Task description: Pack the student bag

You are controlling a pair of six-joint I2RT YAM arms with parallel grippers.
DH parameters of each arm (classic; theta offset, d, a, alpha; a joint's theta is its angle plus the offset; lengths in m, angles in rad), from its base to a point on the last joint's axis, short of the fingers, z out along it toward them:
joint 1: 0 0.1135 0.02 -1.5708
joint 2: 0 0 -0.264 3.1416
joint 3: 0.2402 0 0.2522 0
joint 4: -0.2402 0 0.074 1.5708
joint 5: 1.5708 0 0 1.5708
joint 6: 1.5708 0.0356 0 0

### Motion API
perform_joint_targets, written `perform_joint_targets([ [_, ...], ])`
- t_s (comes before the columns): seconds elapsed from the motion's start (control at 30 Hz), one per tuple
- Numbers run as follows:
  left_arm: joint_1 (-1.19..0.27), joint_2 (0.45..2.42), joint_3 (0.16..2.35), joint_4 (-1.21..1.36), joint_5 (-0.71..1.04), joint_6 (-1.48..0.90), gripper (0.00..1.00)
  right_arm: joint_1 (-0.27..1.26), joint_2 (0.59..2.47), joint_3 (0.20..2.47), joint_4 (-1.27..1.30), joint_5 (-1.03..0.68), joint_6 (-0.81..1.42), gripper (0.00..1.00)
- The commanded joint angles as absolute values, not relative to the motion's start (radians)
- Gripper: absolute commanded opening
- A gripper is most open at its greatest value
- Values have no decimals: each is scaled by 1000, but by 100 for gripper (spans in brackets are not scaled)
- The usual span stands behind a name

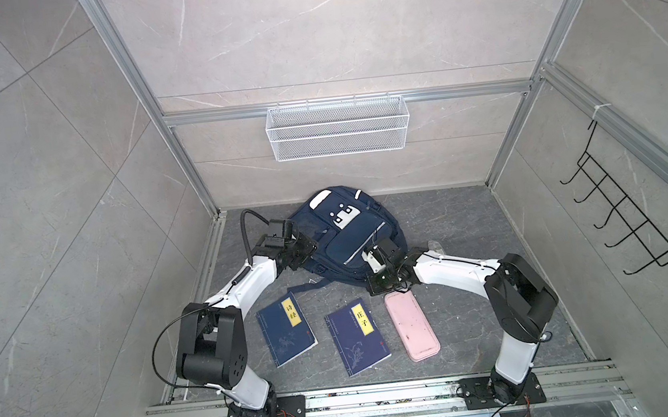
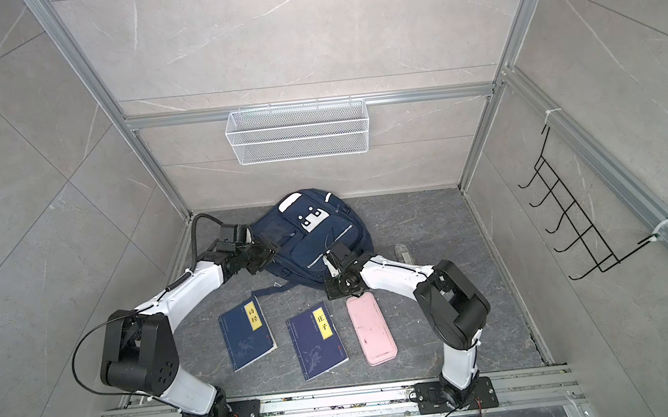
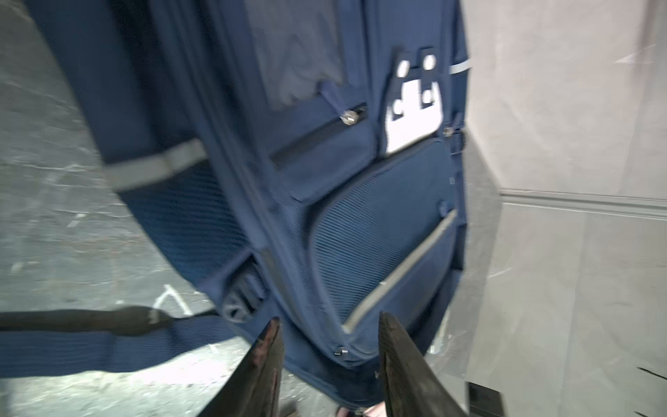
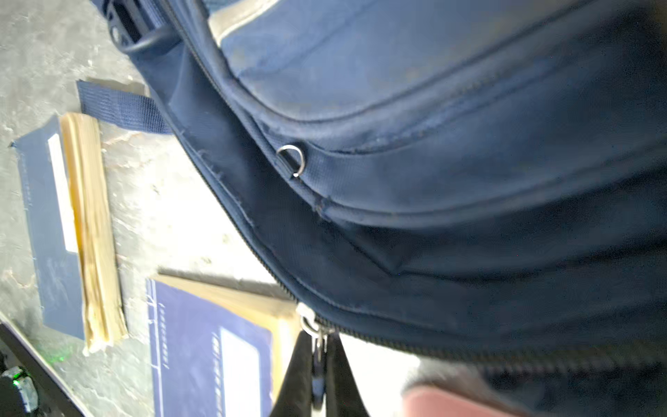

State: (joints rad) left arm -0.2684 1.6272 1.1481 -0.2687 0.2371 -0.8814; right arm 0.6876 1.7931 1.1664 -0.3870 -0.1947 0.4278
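2 bks [image 1: 286, 329] [image 1: 357, 336], 1 bag [image 1: 347, 233], prob. case [image 1: 412, 326]

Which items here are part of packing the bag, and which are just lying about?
Job:
student bag
zip pull, pinched by right gripper
诗经 book
庄子 book
pink case (books and case probably go in the bag)

Lying about:
wire basket on the back wall
hook rack on the side wall
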Motion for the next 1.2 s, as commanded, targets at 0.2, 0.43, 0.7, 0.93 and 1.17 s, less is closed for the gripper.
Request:
perform_joint_targets([
  [0.2, -264, 1777, 1242, -348, 239, -777, 42, 643, 1727, 1126, -420, -180, 381, 0],
  [0.43, -264, 1853, 1245, -275, 266, -817, 36, 643, 1739, 1137, -414, -217, 386, 0],
  [0.7, -264, 1895, 1246, -191, 276, -873, 24, 669, 1764, 1161, -416, -242, 394, 0],
  [0.93, -264, 1895, 1231, -143, 276, -896, 23, 687, 1784, 1191, -429, -239, 393, 0],
  [1.17, -264, 1868, 1171, -66, 287, -912, 27, 696, 1799, 1207, -438, -241, 388, 0],
])
